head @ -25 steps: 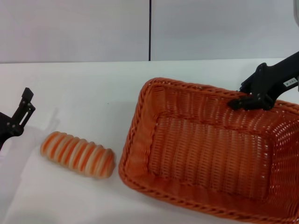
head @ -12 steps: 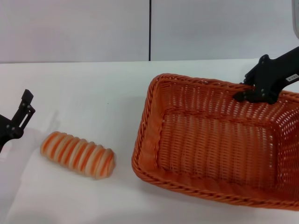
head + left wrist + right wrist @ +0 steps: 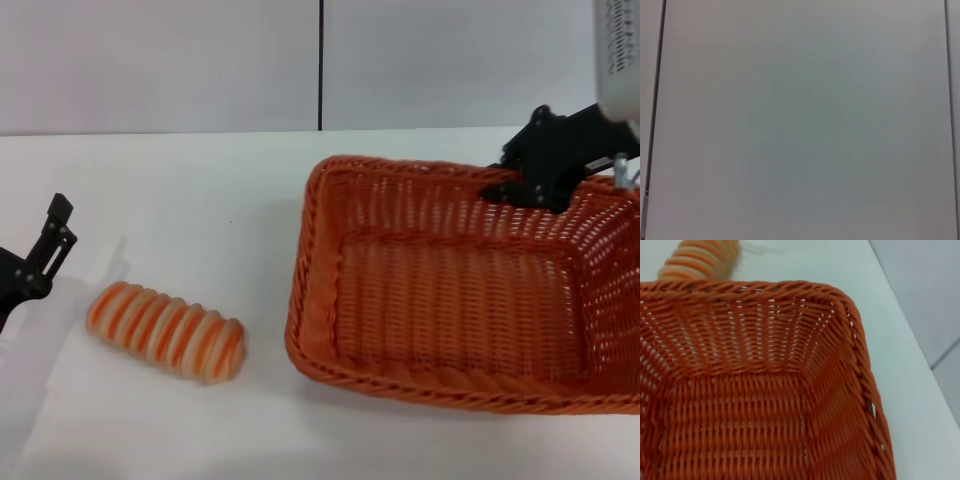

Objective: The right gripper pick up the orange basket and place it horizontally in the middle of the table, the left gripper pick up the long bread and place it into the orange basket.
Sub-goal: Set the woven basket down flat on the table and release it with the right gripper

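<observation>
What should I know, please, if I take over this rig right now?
Right hand: shut on the far rim of the basket, which sits at the table's right side, its right end running out of the head view.
Left hand: parked at the table's left edge, holding nothing, fingers apart.
Bread: lying on the table between the left hand and the basket, apart from both.
Done: basket gripped.
Left: set the basket level in the middle and let go, then the left hand puts the bread in it.
</observation>
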`<state>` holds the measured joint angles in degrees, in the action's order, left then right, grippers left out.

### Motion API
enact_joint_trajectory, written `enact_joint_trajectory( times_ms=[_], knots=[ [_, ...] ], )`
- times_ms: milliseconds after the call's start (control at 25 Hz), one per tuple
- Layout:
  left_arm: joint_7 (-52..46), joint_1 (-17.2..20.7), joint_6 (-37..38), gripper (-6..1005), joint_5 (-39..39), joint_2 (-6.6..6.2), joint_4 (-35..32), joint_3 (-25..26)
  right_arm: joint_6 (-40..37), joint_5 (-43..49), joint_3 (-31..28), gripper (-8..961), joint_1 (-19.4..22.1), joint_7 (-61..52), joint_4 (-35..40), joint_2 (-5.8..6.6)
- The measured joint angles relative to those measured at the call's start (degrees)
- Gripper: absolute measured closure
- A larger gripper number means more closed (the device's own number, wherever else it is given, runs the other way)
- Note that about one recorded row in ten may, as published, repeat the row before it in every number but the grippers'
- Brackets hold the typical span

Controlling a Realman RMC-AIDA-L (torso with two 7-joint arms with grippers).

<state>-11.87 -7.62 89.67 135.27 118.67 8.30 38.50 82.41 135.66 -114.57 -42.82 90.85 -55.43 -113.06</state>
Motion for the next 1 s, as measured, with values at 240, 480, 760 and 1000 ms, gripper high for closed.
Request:
enact_joint_trajectory(
  times_ms=[240, 480, 760, 1000],
  knots=[
    [0.0, 0.2, -0.2, 176, 0.0, -0.01, 0.5, 0.0, -1.0, 0.4, 0.1, 798, -0.2, 2.9, 0.1, -1.94],
    [0.0, 0.5, -0.4, 176, -0.1, -0.02, 0.6, 0.0, -5.1, 2.1, 4.2, 798, 1.0, 3.9, -1.5, -3.52],
    [0.0, 0.9, -0.4, 176, -0.1, -0.14, 0.6, 0.0, -9.0, 6.9, 7.9, 798, 3.6, 2.5, -6.9, -5.91],
    [0.0, 0.9, -0.5, 176, 0.0, -0.19, 0.1, 0.0, -17.8, 6.9, 19.1, 772, 9.0, -1.1, -13.0, -6.06]
  ],
)
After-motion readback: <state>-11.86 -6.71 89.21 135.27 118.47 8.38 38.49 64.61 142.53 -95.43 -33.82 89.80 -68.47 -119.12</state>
